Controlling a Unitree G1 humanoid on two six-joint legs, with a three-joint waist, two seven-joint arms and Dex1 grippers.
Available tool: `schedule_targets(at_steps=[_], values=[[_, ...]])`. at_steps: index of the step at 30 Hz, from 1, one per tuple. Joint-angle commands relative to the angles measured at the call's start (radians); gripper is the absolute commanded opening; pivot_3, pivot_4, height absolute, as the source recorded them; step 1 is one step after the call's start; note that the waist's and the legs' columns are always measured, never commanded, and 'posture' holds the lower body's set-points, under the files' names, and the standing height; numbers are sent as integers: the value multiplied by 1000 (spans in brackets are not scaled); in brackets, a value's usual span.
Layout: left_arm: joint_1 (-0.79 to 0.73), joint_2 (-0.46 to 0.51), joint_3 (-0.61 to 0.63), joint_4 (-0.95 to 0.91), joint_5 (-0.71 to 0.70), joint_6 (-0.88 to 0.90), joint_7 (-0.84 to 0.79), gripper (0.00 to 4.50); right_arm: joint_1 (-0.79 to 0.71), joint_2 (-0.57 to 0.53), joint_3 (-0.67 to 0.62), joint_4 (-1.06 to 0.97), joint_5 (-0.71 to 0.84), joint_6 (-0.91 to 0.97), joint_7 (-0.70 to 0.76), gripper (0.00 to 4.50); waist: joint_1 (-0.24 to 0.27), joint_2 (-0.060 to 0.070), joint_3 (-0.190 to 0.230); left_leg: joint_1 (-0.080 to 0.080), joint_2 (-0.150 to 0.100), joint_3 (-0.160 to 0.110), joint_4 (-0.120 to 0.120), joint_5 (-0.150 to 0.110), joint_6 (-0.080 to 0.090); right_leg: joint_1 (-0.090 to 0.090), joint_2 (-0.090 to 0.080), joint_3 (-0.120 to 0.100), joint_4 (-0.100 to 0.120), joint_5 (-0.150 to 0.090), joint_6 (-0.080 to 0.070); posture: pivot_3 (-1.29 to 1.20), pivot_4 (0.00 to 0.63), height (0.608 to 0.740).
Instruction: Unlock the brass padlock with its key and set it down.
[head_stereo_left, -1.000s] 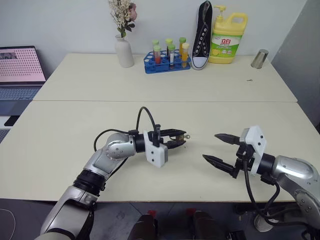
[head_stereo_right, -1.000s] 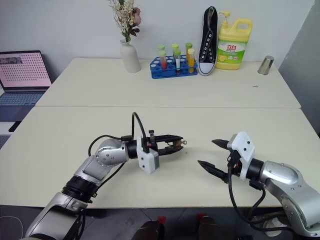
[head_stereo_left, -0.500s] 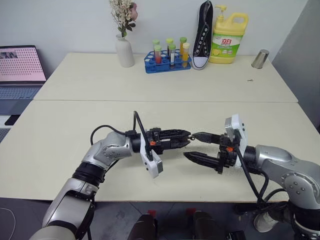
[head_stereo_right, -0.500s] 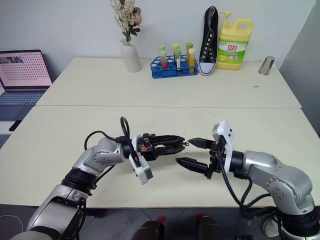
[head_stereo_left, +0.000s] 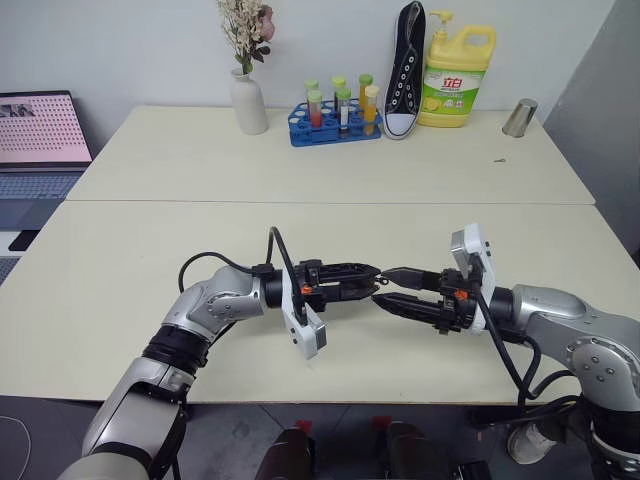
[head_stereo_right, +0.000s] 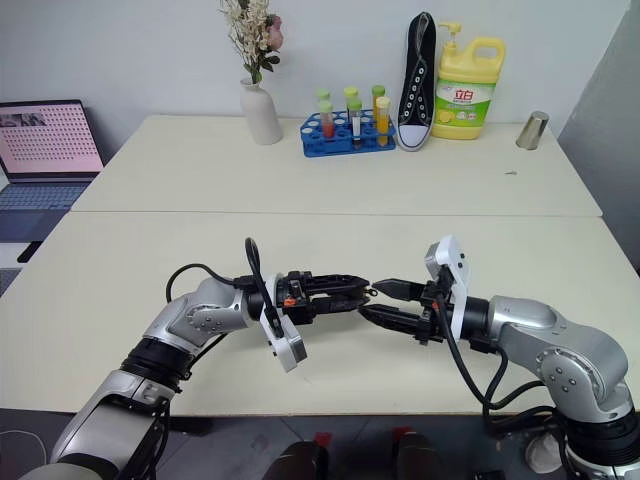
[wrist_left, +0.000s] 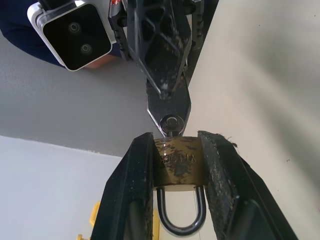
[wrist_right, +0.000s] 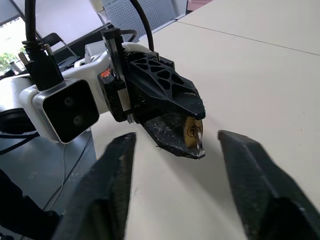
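Brass and hard, the brass padlock sits pinched in your left gripper. It's tiny and slippery; take the key with your half-open right gripper.

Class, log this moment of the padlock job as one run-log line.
left gripper: shut on brass padlock | right gripper: at key, grip unclear | padlock: above table
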Motion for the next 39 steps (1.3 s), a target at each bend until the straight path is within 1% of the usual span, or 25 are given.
schedule_targets(at_steps=[1, 3, 4, 14, 18, 22, 24, 27, 29, 31, 34, 39], values=[[1, 3, 1, -32, -5, 4, 22, 988, -6, -12, -19, -15, 25, -3, 8, 1068, 0, 0, 0, 0, 0, 0, 0, 0, 0, 0, 0, 0, 0, 0, 0, 0, 150, 740], [2, 3, 0, -32, -4, 7, 25, 988, -7, -14, -18, -14, 29, 0, 7, 322, 0, 0, 0, 0, 0, 0, 0, 0, 0, 0, 0, 0, 0, 0, 0, 0, 150, 740], [3, 5, -1, -35, -5, 9, 25, 988, -8, -15, -18, -15, 32, 1, 6, 28, 0, 0, 0, 0, 0, 0, 0, 0, 0, 0, 0, 0, 0, 0, 0, 0, 150, 740], [12, 1, -2, -48, 13, 14, 33, 988, -24, -22, -8, -6, 51, 31, 4, 0, 0, 0, 0, 0, 0, 0, 0, 0, 0, 0, 0, 0, 0, 0, 0, 0, 150, 740], [14, 2, -1, -51, 27, 4, 40, 988, -63, -10, -50, 44, 201, 142, -60, 0, 0, 0, 0, 0, 0, 0, 0, 0, 0, 0, 0, 0, 0, 0, 0, 0, 150, 740], [12, 4, -3, -49, 54, -7, 54, 988, -107, -29, -74, 138, 454, 274, -178, 0, 0, 0, 0, 0, 1, 0, 0, 0, 0, 0, 0, 0, 0, 0, 0, 0, 150, 740], [12, 5, -1, -51, 63, -17, 62, 988, -131, -39, -72, 194, 570, 299, -256, 0, 0, 0, 0, 0, 1, 0, 0, 0, 0, 0, 0, 0, 0, 0, 0, 0, 150, 740], [10, 7, 4, -55, 86, -25, 80, 988, -163, -77, -32, 287, 785, 290, -403, 0, 0, 0, 0, 0, 1, 0, 0, 0, 0, 0, 0, 1, 0, 0, 0, 0, 150, 740], [13, 9, 5, -57, 95, -23, 91, 988, -176, -97, -6, 317, 879, 267, -474, 0, 0, 0, 0, 0, 2, 0, 0, 0, 0, 0, 0, 1, 0, 0, 0, 0, 150, 740], [16, 9, 5, -60, 103, -21, 99, 988, -185, -116, 16, 330, 945, 246, -525, 0, -1, 0, 0, -1, 2, 1, 0, 0, 0, 0, 0, 1, 0, 0, 0, 0, 150, 740], [23, 11, 4, -64, 113, -19, 111, 988, -194, -137, 47, 335, 1003, 227, -571, 0, -1, 0, 0, -1, 2, 0, 0, 0, 1, 0, 0, 1, 0, 0, 0, 0, 150, 740], [25, 16, -3, -66, 116, -13, 124, 988, -200, -144, 71, 310, 1004, 211, -572, 0, -2, 0, 0, -1, 2, 0, 0, 0, 1, 0, 0, 1, 0, 0, 0, 0, 150, 740]])
